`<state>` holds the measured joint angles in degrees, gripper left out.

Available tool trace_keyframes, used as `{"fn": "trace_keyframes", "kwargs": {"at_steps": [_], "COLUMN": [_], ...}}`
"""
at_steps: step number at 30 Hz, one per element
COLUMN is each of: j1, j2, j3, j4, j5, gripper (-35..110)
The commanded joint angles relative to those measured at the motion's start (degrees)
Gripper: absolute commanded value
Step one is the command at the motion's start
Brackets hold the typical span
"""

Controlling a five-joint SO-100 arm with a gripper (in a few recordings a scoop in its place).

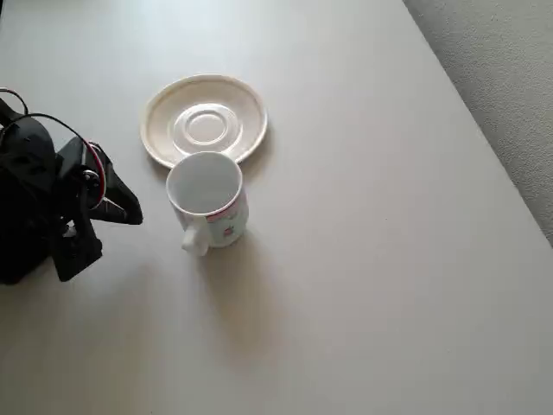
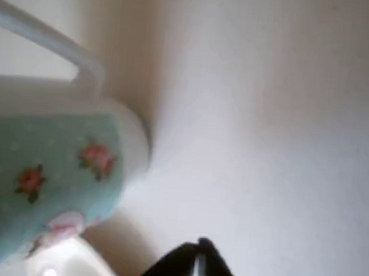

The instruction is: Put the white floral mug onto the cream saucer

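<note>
Jaws of the black gripper (image 1: 121, 207) look drawn together and hold nothing: in the wrist view the dark fingertips (image 2: 194, 268) meet at 1 point at the bottom edge, with no gap between them. In the overhead view the gripper sits at the left of the worktop (image 1: 371, 259), its tip pointing right toward the white floral mug (image 1: 207, 201), near it but not touching.

That mug stands upright on the worktop with its open mouth facing up. Its handle sticks out toward the near left, and a thin red line runs under the rim, with small reddish marks on the side facing the near edge. It stands just on the near side of the cream saucer (image 1: 204, 118); from above its far rim overlaps the saucer's near rim, and I cannot tell whether the 2 touch. The saucer lies flat, farther back on the worktop, its round centre well bare.

In the wrist view the mug (image 2: 46, 165) fills the left side, blurred and lying sideways in the picture, its side showing a pale greenish tint with small red flowers and green leaves. A pale curved edge crosses the upper left corner; it is too blurred to name. Grey textured flooring (image 1: 510, 78) shows past the worktop's right edge.
</note>
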<state>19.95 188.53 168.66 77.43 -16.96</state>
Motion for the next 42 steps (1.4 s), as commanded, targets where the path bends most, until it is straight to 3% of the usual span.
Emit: {"fn": "trace_keyframes", "kwargs": {"at_steps": [1, 18, 22, 26, 30, 35, 42], "j1": [0.0, -1.14, -3.6, 2.55, 9.76, 8.53, 5.71], "j2": [0.09, 0.09, 0.09, 0.09, 0.18, -0.44, -34.19], "j3": [0.44, 0.53, 1.85, 2.2, -5.98, -22.15, -51.5], "j4": [0.26, 0.26, -2.55, -4.75, -1.23, 6.42, 11.95], "j5": [0.0, -0.7, -12.57, -20.92, -18.54, -16.52, -10.72], "gripper": [-1, -1, -1, -1, -1, 13, 17]}}
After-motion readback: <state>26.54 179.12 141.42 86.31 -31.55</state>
